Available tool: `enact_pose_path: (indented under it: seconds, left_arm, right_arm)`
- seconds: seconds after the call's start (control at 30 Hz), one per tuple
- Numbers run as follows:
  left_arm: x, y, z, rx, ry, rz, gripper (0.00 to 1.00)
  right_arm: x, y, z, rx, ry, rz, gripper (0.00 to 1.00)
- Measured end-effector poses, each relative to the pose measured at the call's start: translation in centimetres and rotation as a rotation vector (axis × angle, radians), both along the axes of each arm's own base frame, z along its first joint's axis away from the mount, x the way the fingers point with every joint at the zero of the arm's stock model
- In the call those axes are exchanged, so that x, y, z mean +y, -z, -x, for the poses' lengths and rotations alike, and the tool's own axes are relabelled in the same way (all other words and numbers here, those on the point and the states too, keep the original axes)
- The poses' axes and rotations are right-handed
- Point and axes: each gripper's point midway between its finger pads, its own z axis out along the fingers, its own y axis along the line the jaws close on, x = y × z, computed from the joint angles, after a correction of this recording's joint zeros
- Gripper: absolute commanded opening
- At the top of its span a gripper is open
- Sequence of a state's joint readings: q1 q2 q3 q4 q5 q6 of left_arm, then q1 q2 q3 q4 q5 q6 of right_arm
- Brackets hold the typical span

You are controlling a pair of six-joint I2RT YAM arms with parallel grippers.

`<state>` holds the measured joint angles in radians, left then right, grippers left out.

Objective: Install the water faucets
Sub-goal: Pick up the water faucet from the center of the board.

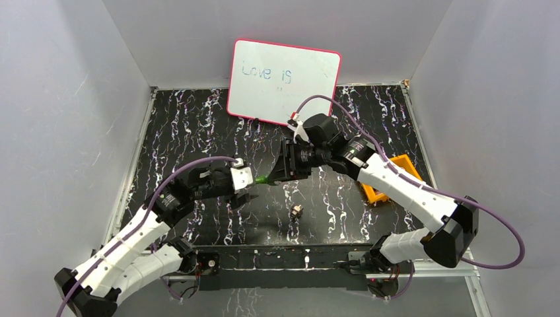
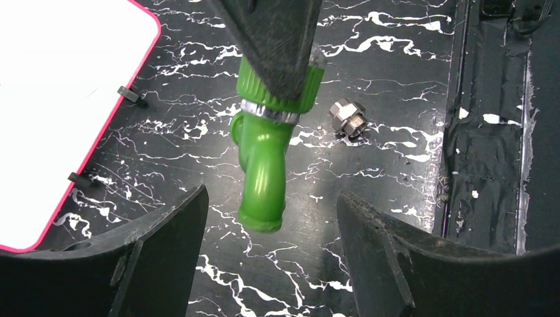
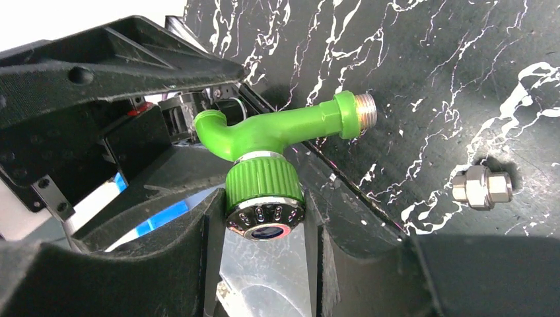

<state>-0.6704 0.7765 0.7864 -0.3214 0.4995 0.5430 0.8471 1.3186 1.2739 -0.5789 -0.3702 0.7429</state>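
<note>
Left gripper hangs with jaws spread either side of the green tap, not touching it, while the right gripper clamps its knob collar above the middle of the table; this looks like a handover, so next the left jaws must close squarely on the spout.

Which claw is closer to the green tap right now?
Right. The right gripper clamps the green tap by its knob; the left gripper is open, fingers either side of the spout, not touching.

Left claw spread either side of green tap, metal fitting nearby
</note>
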Motion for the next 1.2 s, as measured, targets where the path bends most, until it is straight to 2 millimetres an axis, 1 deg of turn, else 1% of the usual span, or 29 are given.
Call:
enact_pose_path:
  seconds: [0.13,0.3,0.37,0.43,0.53,0.57,0.6,0.63,0.67,0.7,0.73,0.77,0.8,0.87,0.93,1.0,1.13,1.2]
  left_arm:
    - [-0.4,0.4,-0.3,0.011,-0.002,-0.021,0.6]
    - [-1.0,0.4,-0.8,0.009,-0.005,-0.034,0.46]
    - [-1.1,0.5,-0.8,0.011,-0.004,-0.041,0.39]
    - [-1.2,0.7,-1.0,0.011,-0.01,-0.047,0.28]
    - [-1.2,0.8,-1.1,0.016,-0.019,-0.051,0.04]
    - [-1.2,0.8,-1.1,0.018,-0.021,-0.05,0.0]
    - [-1.3,0.8,-1.1,0.023,-0.026,-0.047,0.0]
    - [-1.3,0.8,-1.2,0.027,-0.031,-0.044,0.0]
    - [-1.3,0.7,-1.2,0.031,-0.036,-0.039,0.0]
    - [-1.3,0.6,-1.2,0.035,-0.04,-0.032,0.0]
    - [-1.4,0.3,-1.2,0.04,-0.046,-0.021,0.0]
    - [-1.4,0.0,-1.1,0.046,-0.052,-0.007,0.0]
    - [-1.4,-0.3,-1.0,0.052,-0.059,0.009,0.0]
    - [-1.5,-1.1,-0.7,0.071,-0.074,0.046,0.0]
    - [-1.4,-1.6,-0.4,0.106,-0.097,0.08,0.0]
    - [-1.3,-2.5,0.0,0.145,-0.128,0.133,0.0]
    - [-1.5,-5.7,0.7,0.214,-0.173,0.299,0.0]
    - [-1.7,-7.4,1.1,0.26,-0.186,0.388,0.04]
  right_arm:
    - [0.8,0.1,-0.3,0.019,0.001,-0.014,0.0]
    - [1.3,-0.1,-0.4,0.036,-0.002,-0.03,0.0]
    - [1.6,-0.2,-0.6,0.036,-0.004,-0.036,0.0]
    - [1.7,-0.2,-0.6,0.04,-0.007,-0.038,0.0]
    - [1.8,-0.1,-0.6,0.045,-0.012,-0.038,0.09]
    - [1.8,-0.1,-0.6,0.044,-0.012,-0.038,0.11]
    - [1.8,-0.1,-0.6,0.042,-0.012,-0.04,0.13]
    - [1.8,-0.2,-0.6,0.037,-0.012,-0.043,0.17]
    - [1.8,-0.3,-0.7,0.031,-0.01,-0.046,0.24]
    - [1.8,-0.5,-0.8,0.024,-0.006,-0.049,0.34]
    - [1.7,-0.7,-0.8,0.013,-0.004,-0.056,0.45]
    - [1.6,-1.0,-0.8,-0.001,-0.003,-0.066,0.54]
    - [1.6,-1.4,-0.8,-0.015,-0.003,-0.079,0.61]
    - [1.3,-2.2,-0.7,-0.068,-0.005,-0.12,0.7]
    - [0.6,-3.7,-0.4,-0.155,-0.01,-0.175,0.77]
    - [-0.4,-5.5,0.0,-0.27,-0.019,-0.239,0.79]
    - [-2.5,-8.8,1.1,-0.545,-0.051,-0.376,0.78]
    - [-3.4,-9.8,1.6,-0.677,-0.056,-0.432,0.77]
